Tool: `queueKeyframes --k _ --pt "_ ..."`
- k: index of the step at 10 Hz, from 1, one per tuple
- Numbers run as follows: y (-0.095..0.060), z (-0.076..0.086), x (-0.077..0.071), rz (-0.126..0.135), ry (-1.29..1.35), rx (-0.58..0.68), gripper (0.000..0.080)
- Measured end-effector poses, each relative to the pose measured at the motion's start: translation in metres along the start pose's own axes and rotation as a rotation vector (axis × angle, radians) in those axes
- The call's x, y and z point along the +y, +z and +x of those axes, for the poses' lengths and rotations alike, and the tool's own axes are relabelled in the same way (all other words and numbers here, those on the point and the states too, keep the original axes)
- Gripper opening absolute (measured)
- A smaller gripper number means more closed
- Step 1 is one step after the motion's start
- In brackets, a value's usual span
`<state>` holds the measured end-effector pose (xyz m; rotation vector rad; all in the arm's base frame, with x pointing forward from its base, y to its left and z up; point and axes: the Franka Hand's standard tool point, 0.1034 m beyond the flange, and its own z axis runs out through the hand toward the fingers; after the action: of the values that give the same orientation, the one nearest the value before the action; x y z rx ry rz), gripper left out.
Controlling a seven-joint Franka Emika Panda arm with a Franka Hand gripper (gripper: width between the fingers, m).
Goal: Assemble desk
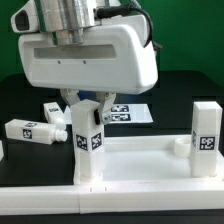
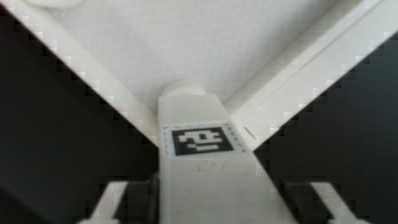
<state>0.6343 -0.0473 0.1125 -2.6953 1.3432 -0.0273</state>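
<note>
The white desk panel (image 1: 140, 168) lies flat at the front, rim up. A white leg (image 1: 88, 140) with a black-and-white tag stands upright in the panel's corner towards the exterior view's left. My gripper (image 1: 86, 108) is right above it, with the fingers on either side of the leg's top. In the wrist view the leg (image 2: 201, 140) fills the middle over the panel's corner (image 2: 196, 50). Dark pads on both fingers (image 2: 116, 200) touch it, so the gripper (image 2: 221, 205) is closing on it. A second leg (image 1: 205, 135) stands upright in the corner at the exterior view's right.
Two loose tagged legs lie on the black table behind the panel, one (image 1: 30, 130) at the exterior view's left and one (image 1: 55, 110) further back. The marker board (image 1: 128, 112) lies flat behind the gripper.
</note>
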Motion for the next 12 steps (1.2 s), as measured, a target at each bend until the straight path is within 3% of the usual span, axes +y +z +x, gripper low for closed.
queueKeyframes --k 1,3,4,6,8,10,12 --pt "0.0015 -0.0008 0.0016 0.005 0.175 -0.006 0.03" --pt "0.0051 -0.0056 0.0022 0.059 0.48 -0.045 0.0292" --pt "0.005 -0.0053 0.0021 0.064 0.506 -0.051 0.0291" --pt "0.005 -0.0059 0.0021 0.063 0.481 -0.052 0.0291" --pt "0.0022 -0.0012 0.0043 0.054 0.068 -0.023 0.0291" --pt "0.0028 -0.0012 0.004 0.057 -0.079 -0.015 0.0609" --pt "0.0032 -0.0009 0.0044 0.057 -0.22 -0.011 0.0637"
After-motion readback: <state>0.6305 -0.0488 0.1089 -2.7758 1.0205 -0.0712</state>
